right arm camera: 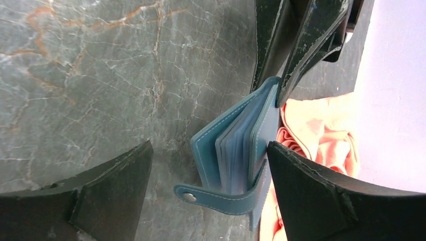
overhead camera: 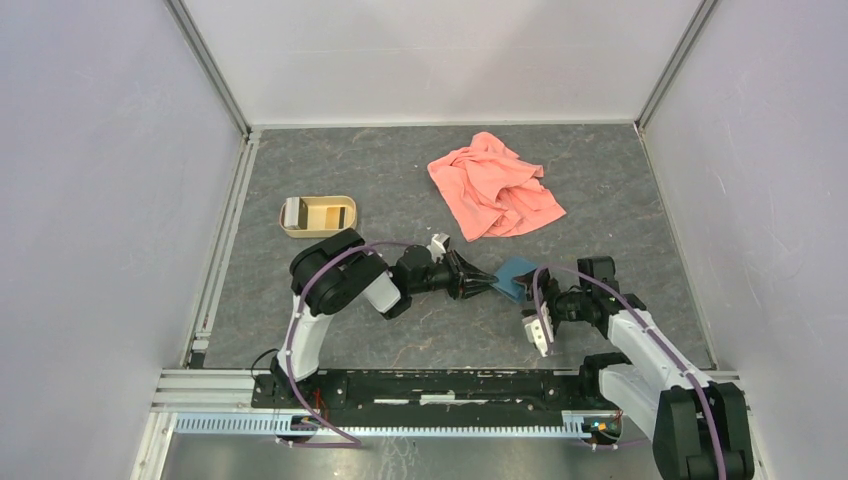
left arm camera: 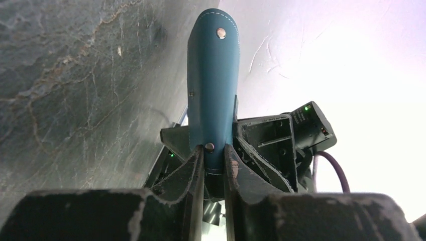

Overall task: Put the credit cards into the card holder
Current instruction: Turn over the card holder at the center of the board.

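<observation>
My left gripper (overhead camera: 492, 283) is shut on the card holder (overhead camera: 515, 275), a teal wallet held off the table by one cover edge (left arm camera: 213, 75). In the right wrist view the card holder (right arm camera: 236, 145) hangs partly open, its light blue sleeves fanned and its snap strap (right arm camera: 221, 200) loose. The left fingers (right arm camera: 281, 50) clamp its top edge. My right gripper (overhead camera: 540, 335) is open just in front of the holder, with the loose end between its jaws (right arm camera: 210, 150), not yet gripped. The credit cards seem to stand as small flat pieces in the tan tray (overhead camera: 318, 215), too small to tell apart.
A crumpled salmon-pink cloth (overhead camera: 495, 185) lies at the back right, just behind the held wallet (right arm camera: 321, 135). The tan tray sits at the back left. White walls close in the grey marbled table (overhead camera: 400, 170) on three sides.
</observation>
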### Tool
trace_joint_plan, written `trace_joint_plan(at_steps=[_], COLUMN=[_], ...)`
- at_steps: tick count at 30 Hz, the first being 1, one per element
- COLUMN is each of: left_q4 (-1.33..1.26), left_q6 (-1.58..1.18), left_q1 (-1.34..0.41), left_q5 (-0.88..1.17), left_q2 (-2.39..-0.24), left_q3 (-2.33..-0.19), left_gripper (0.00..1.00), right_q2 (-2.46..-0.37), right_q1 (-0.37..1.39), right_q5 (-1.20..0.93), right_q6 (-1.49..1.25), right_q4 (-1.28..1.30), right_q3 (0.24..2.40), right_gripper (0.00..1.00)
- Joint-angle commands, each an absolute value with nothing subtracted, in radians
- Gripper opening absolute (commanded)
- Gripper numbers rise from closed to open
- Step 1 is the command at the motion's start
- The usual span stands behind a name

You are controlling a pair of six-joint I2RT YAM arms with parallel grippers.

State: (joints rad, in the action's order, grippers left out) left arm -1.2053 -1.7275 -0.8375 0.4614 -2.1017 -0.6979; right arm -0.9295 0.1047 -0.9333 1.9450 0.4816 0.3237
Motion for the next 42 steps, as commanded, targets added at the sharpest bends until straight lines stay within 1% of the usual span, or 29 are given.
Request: trace_joint_plan(at_steps=[1, 5, 8, 10, 12, 14, 16, 19, 21, 23, 24, 25, 27, 30, 33, 35, 37, 39, 42], left_q4=[-1.341, -1.381, -1.408, -1.432, -1.45, -1.471, -1.494, -1.524, -1.524, -1.504, -1.487, -1.46, -1.386, -1.219, -0.888, -0.569, -0.392, -0.324, -0.328], left_q6=[-1.819, -1.844, -1.858, -1.871, -1.878, -1.881, -1.879, -1.859, -1.825, -1.774, -1.738, -1.698, -1.601, -1.394, -1.08, -0.85, -0.659, -0.543, -0.48], left_q1=[-0.837, -0.839, -0.839, -0.839, -0.839, -0.839, -0.838, -0.835, -0.828, -0.817, -0.809, -0.801, -0.784, -0.765, -0.767, -0.795, -0.831, -0.842, -0.842], left_q5=[0.485, 0.483, 0.478, 0.475, 0.471, 0.468, 0.467, 0.46, 0.457, 0.456, 0.457, 0.456, 0.45, 0.43, 0.34, 0.208, 0.08, 0.009, -0.065], left_q2=[-2.115, -2.129, -2.139, -2.145, -2.149, -2.149, -2.147, -2.128, -2.099, -2.057, -2.034, -2.002, -1.926, -1.774, -1.564, -1.387, -1.262, -1.156, -1.054], left_q3=[-0.689, -0.681, -0.674, -0.669, -0.665, -0.659, -0.653, -0.636, -0.618, -0.594, -0.578, -0.564, -0.534, -0.501, -0.528, -0.574, -0.613, -0.608, -0.561], left_gripper=[0.08, 0.09, 0.12, 0.13, 0.16, 0.2, 0.35, 0.53, 0.62, 0.73, 0.94, 0.99, 1.0, 1.0, 1.0, 1.0, 1.0, 1.0, 1.0], right_q2=[-0.927, -0.925, -0.919, -0.916, -0.914, -0.911, -0.909, -0.908, -0.905, -0.905, -0.907, -0.91, -0.933, -1.022, -1.178, -1.295, -1.4, -1.467, -1.533], right_q1=[0.137, 0.167, 0.176, 0.178, 0.177, 0.176, 0.178, 0.176, 0.176, 0.175, 0.176, 0.176, 0.176, 0.176, 0.175, 0.176, 0.172, 0.163, 0.14], right_q5=[-0.878, -0.839, -0.839, -0.827, -0.812, -0.816, -0.846, -0.865, -0.862, -0.863, -0.866, -0.868, -0.876, -0.906, -0.972, -1.034, -1.067, -1.043, -0.988], right_q6=[1.803, 1.675, 1.557, 1.504, 1.438, 1.383, 1.366, 1.302, 1.245, 1.175, 1.12, 1.059, 0.933, 0.798, 0.733, 0.728, 0.725, 0.662, 0.511], right_q4=[0.212, 0.072, 0.032, 0.022, 0.012, 0.027, 0.071, 0.123, 0.157, 0.196, 0.22, 0.236, 0.278, 0.396, 0.541, 0.668, 0.753, 0.73, 0.612], right_q3=[0.271, 0.249, 0.271, 0.287, 0.305, 0.325, 0.346, 0.378, 0.403, 0.434, 0.452, 0.471, 0.514, 0.609, 0.702, 0.771, 0.822, 0.833, 0.799], right_gripper=[0.87, 0.72, 0.57, 0.49, 0.42, 0.37, 0.31, 0.23, 0.19, 0.17, 0.16, 0.16, 0.16, 0.16, 0.16, 0.16, 0.16, 0.19, 0.29])
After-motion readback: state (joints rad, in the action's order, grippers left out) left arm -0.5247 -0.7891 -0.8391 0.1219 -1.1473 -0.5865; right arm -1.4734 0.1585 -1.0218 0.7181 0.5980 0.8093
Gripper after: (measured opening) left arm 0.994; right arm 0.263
